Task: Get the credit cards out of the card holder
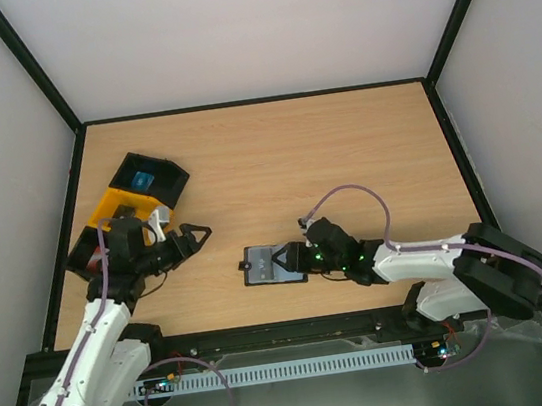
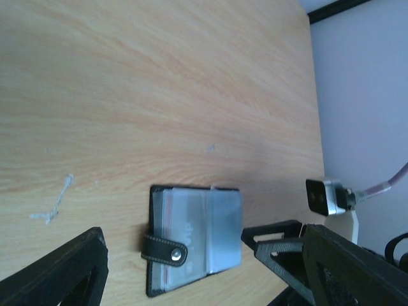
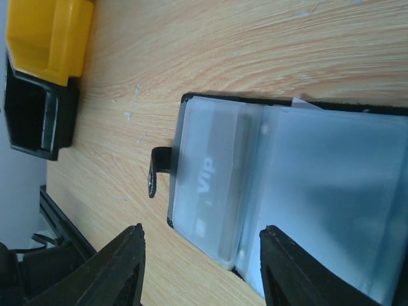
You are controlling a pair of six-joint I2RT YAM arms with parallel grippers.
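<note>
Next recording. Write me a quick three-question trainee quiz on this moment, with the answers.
1. True or false: the wallet lies open on the table.
2. The right pincer is: A) shut on a card, B) open at the wallet, C) inside a tray.
3. Fill in: the card visible in the wallet reads ___.
Key: 1 true; 2 B; 3 VIP.

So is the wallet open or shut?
Open: the wallet lies spread flat on the table, clear sleeves up, a VIP card showing in one.
</note>
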